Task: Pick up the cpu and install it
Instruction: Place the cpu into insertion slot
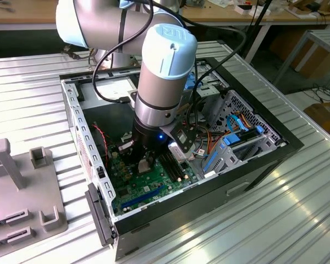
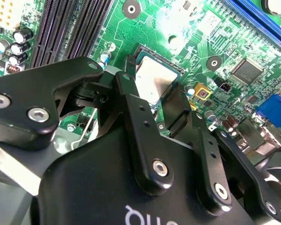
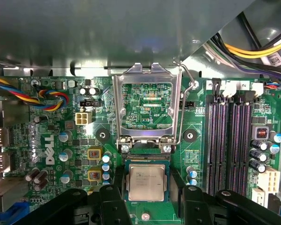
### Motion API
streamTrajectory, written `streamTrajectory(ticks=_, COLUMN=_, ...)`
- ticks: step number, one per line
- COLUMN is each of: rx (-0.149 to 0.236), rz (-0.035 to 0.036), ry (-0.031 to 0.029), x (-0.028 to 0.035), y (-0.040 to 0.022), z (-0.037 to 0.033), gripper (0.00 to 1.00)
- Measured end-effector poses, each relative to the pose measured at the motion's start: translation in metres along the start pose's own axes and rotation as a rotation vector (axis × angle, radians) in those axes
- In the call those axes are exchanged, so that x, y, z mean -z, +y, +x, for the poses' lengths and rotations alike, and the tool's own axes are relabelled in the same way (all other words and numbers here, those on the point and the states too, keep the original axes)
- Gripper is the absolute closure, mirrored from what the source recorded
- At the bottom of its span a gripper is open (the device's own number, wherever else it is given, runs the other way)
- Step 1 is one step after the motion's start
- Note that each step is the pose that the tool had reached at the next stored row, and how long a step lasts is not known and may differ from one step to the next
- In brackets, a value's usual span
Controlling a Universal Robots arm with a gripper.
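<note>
Cpu [image 3: 147,183] lies flat in the socket [image 3: 147,160], w/ load plate [image 3: 147,71] tipped up and clear, which is why the chip's bare top can be reached. Tool [image 3: 147,187] straddles it in both wrist views. Jaws are closed on the chip's edges, w/ one jaw each side, so we judge it gripped.

Arm [image 1: 162,71] reaches approx straight down into the open pc case [image 1: 209,187], centre of the exterior view, over the motherboard [image 1: 143,187]. Case lies on its side on the worktop [image 1: 33,82], so the board faces up.
</note>
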State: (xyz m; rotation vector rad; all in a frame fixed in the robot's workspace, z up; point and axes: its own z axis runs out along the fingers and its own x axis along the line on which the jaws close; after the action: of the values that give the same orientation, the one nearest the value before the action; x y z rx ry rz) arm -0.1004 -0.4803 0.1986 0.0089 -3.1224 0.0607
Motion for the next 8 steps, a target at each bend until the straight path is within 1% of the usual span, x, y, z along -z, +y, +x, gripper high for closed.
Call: streamTrajectory(ticks=8, rx=0.000, rz=-0.0003, ry=-0.0002, x=-0.0003, y=0.0000, z=0.0000, gripper=0.53)
